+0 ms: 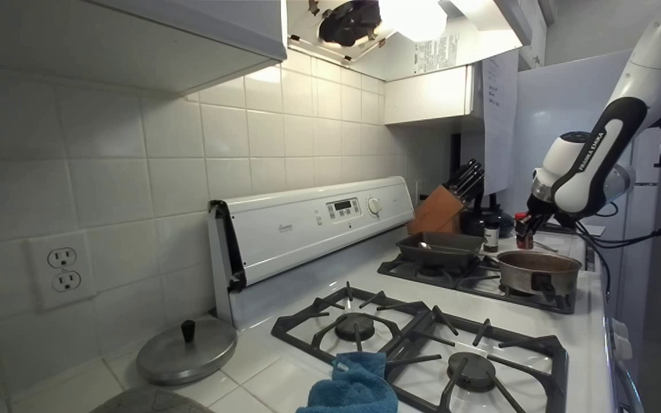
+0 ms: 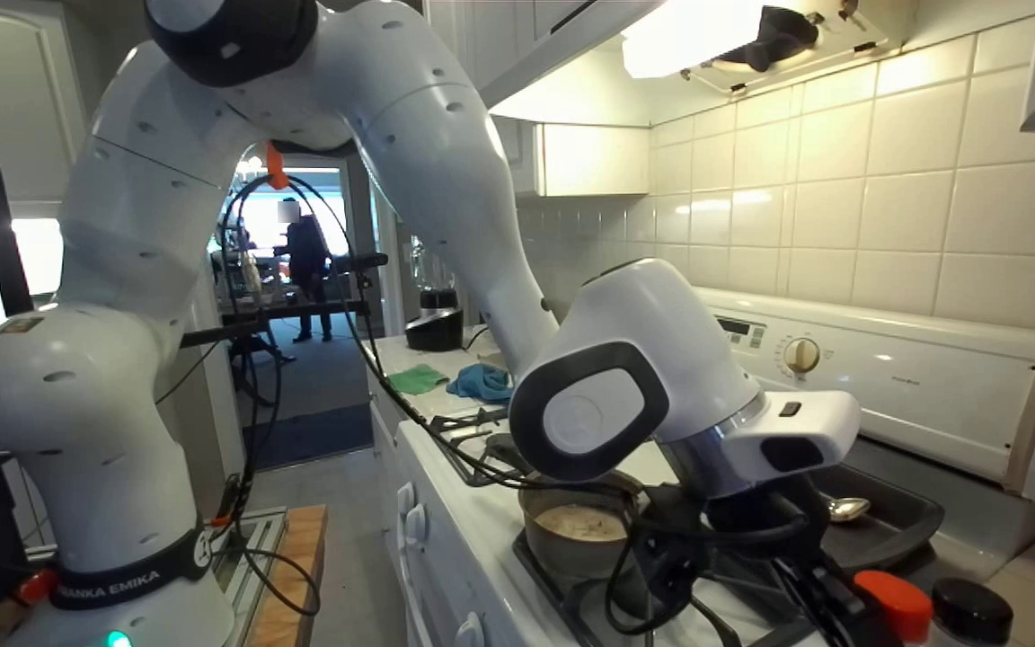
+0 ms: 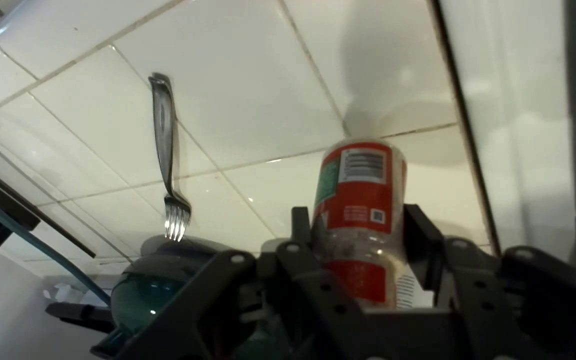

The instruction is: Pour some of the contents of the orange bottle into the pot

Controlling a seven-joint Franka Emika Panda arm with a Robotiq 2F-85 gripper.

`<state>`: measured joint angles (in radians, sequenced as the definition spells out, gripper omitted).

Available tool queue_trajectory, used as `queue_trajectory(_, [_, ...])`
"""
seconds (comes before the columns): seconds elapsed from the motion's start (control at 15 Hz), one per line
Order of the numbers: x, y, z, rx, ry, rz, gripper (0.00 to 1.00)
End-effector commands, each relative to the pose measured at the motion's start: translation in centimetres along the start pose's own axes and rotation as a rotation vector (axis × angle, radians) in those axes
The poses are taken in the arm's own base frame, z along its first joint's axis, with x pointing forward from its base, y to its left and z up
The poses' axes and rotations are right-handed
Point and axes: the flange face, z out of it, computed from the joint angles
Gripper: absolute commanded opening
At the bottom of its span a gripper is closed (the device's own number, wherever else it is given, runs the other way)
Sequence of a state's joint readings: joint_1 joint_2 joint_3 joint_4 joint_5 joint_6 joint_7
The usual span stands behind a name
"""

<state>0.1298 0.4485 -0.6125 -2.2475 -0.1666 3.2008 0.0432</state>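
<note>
The orange bottle (image 3: 358, 200), slim with a red-orange label, stands upright between my fingers in the wrist view. Its red cap shows in both exterior views (image 1: 520, 217) (image 2: 895, 604). My gripper (image 3: 355, 227) has a finger against each side of the bottle and looks shut on it. The bottle's base is at or very near the counter; I cannot tell if it touches. In an exterior view the gripper (image 1: 529, 225) reaches it from above, tilted. The steel-grey pot (image 1: 517, 279) sits on a burner beside it; it holds pale contents in an exterior view (image 2: 558, 550).
A small dark-capped bottle (image 1: 491, 237) stands close beside the orange bottle. A dark flat pan (image 1: 439, 252) with a spoon sits behind the pot. A knife block (image 1: 435, 210) and dark kettle (image 1: 502, 221) stand beyond. A fork (image 3: 165, 145) lies on the tiled counter (image 3: 248, 90).
</note>
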Motion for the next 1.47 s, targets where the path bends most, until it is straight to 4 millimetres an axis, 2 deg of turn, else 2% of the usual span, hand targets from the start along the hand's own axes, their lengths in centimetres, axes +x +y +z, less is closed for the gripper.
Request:
queue_trajectory(0.0, [-1.2, 0.0, -4.2, 0.057, -0.020, -0.184, 0.23])
queue_trajectory(0.27, [-1.5, -0.1, -6.8, 0.078, -0.052, -0.404, 0.23])
queue_trajectory(0.67, [-0.1, 0.5, -10.5, 0.069, -0.089, -0.729, 0.23])
queue_trajectory(1.07, [1.2, -3.6, -13.4, 0.132, -0.102, -1.044, 0.23])
queue_trajectory(1.4, [1.6, -7.7, -14.5, 0.134, -0.119, -1.324, 0.23])
